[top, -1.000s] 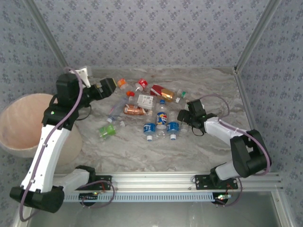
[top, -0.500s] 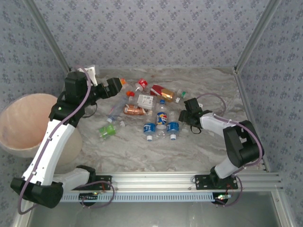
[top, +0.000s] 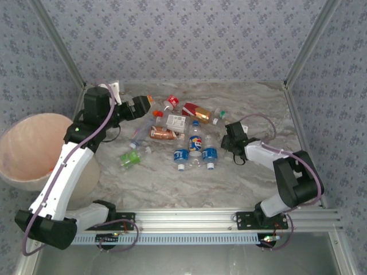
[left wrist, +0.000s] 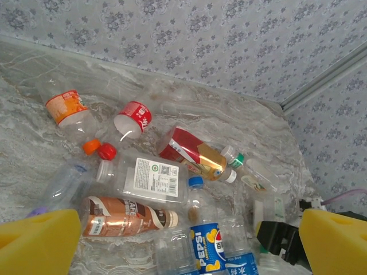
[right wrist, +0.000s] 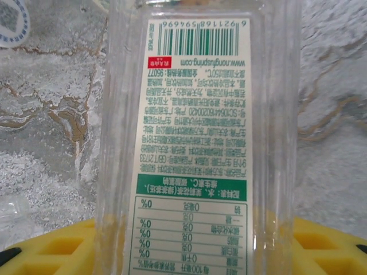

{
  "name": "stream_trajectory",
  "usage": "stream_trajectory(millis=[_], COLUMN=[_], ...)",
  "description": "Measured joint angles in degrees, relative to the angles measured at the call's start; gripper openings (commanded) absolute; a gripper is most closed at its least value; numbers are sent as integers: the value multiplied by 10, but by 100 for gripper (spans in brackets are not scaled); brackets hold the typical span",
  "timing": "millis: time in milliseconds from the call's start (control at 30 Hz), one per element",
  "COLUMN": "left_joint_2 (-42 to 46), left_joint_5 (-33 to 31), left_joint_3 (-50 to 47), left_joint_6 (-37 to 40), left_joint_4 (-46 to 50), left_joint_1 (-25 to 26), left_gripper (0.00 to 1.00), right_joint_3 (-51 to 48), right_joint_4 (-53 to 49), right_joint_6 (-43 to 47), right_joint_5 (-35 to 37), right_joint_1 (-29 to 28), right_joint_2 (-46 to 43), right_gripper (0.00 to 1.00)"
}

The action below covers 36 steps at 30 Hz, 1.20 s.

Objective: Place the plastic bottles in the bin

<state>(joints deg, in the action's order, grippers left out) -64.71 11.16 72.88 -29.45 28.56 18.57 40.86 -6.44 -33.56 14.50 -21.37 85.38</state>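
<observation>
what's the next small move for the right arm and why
Probably a short lift straight up. The right gripper appears shut on the clear bottle with the white and green label, lying on the marble table close to the blue-labelled bottles; raising it first should avoid dragging them on the way to the bin.

My surface (top: 172, 186) is a grey-white marbled slab, and the plastic bottles (top: 176, 121) lie on it in a loose cluster toward the far middle. At the back lie an orange-label bottle (left wrist: 67, 109), a red-label bottle (left wrist: 133, 116) and a red-and-gold bottle (left wrist: 192, 154). Nearer me lie a white-label bottle (left wrist: 152, 177), a brown-label bottle (left wrist: 123, 216) and a Pepsi bottle (left wrist: 205, 243), with two blue-label bottles (top: 181, 155) just beside it. A green bottle (top: 130, 158) lies apart on my left. To my right, a clear bottle with a green-banded label (right wrist: 195, 114) rests against the marble.
</observation>
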Motion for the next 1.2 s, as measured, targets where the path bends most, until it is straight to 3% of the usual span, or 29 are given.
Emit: stream_trajectory(millis=[267, 533, 933, 1200], left_joint_2=[-48, -88, -164, -192], left_joint_5=[1, 51, 83, 63], left_joint_3=[-3, -21, -23, -16], left_joint_6=[5, -11, -45, -87], left_joint_4=[-18, -89, -171, -194], left_joint_1=[37, 68, 144, 157], left_gripper=[98, 98, 98, 98], right_joint_3=[-44, -66, -39, -6], right_joint_4=[51, 135, 236, 250], right_joint_6=[43, 99, 162, 185], right_joint_5=[7, -87, -214, -226], right_joint_1=[-1, -35, -134, -165], right_joint_2=[-112, -188, -175, -146], right_gripper=[51, 50, 51, 51])
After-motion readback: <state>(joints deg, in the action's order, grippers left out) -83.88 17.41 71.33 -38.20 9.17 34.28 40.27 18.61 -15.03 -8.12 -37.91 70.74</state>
